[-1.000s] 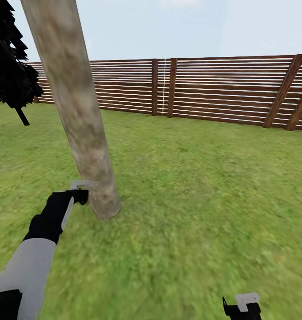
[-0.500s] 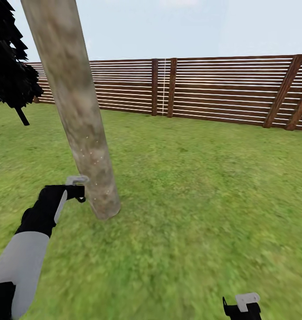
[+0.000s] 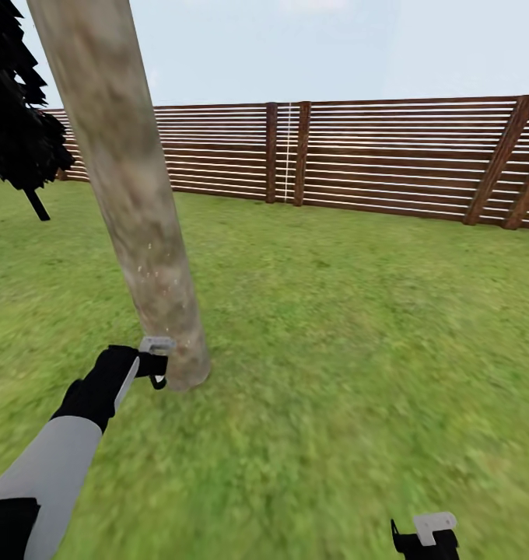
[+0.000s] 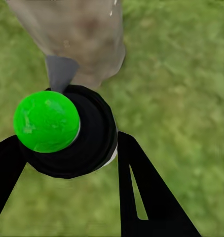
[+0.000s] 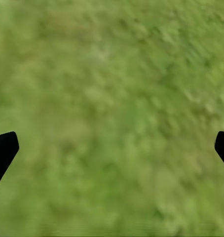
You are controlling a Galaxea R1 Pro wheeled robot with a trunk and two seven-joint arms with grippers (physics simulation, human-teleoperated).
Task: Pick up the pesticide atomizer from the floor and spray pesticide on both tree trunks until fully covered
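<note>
The left claw reaches low toward the foot of the thick, mottled grey-tan tree trunk, which leans slightly and rises out of the top of the head view. In the left wrist view its black fingers are closed on the pesticide atomizer, seen there end-on as a round black body with a bright green cap. The atomizer's grey nozzle points straight at the trunk base, its long axis running along the fingers. A few white specks dot the bark lower down. The right claw sits low over blotchy green grass, its black fingertips spread wide with nothing between them. A brown horizontal-slat wooden fence closes the lawn behind, and a blackish narrow tree stands at far left.
</note>
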